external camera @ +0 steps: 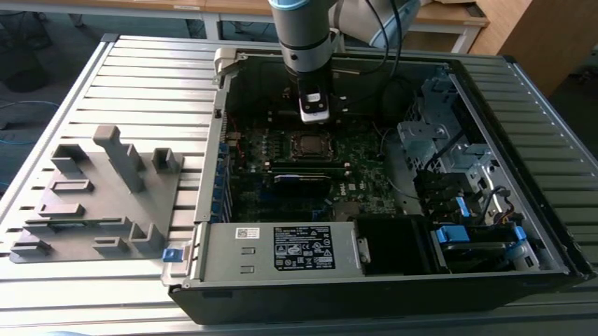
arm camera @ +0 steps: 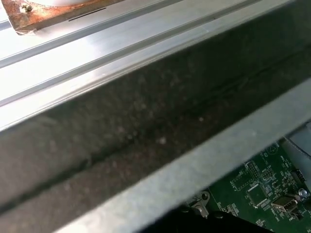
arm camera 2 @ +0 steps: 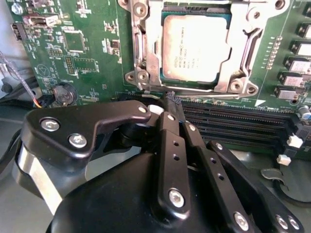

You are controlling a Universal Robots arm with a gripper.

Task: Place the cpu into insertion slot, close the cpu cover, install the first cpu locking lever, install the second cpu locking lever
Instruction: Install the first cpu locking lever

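Gripper [arm camera 2: 170,104] fingers together beside socketed cpu [arm camera 2: 194,46], cover closed

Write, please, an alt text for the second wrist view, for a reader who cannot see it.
The cpu lies in the insertion slot on a green motherboard, framed by the silvery cpu cover. The gripper, black, points at the socket's near edge, beside long black memory slots.
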